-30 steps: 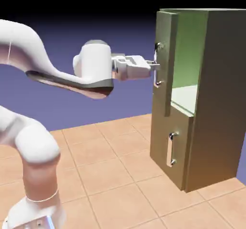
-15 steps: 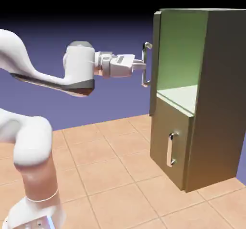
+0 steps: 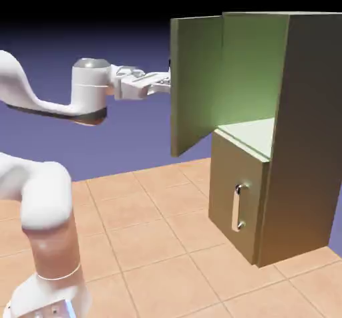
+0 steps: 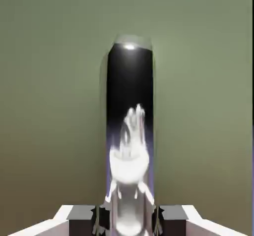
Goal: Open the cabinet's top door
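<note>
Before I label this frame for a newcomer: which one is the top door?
Find the tall olive-green cabinet at the exterior view's right. The top door is the taller panel, swung open at its upper front with the claw at it; the shorter door below is shut.

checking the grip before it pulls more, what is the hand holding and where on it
The hand is shut on the silver bar handle of the top door. Where along the bar cannot be told.

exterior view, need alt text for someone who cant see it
A white robot arm's gripper reaches from the left to the outer face of the top door of an olive-green cabinet; the door is swung wide open. The shorter lower door is closed on the tiled floor.
</note>
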`<state>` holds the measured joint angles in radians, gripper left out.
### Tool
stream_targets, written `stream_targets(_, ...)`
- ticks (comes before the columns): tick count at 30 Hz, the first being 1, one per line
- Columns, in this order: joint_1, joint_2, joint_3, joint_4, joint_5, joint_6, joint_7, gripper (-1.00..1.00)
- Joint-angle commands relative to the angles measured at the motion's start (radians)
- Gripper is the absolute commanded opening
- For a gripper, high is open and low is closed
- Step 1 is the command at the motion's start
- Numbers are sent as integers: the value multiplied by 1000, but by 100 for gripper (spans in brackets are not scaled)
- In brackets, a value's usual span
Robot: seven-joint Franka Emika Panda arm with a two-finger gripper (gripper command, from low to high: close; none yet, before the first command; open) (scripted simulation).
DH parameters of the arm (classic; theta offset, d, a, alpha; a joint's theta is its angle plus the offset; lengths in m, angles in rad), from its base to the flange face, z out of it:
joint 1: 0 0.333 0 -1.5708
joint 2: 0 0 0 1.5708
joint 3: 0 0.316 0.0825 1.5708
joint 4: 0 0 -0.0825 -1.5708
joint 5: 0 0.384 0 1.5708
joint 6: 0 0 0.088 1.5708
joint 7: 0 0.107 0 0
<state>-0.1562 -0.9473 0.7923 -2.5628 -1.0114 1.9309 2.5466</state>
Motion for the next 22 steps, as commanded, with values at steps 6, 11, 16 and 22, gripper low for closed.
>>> stream_targets(6, -142, 76, 208, 181, 137, -261, -6, -100)
stream_targets(11, -316, 117, 385, 354, 222, -453, -14, -100)
stream_targets(16, -497, 115, 534, 515, 289, -601, -36, -100)
stream_targets(22, -638, 89, 630, 641, 337, -701, -63, 100)
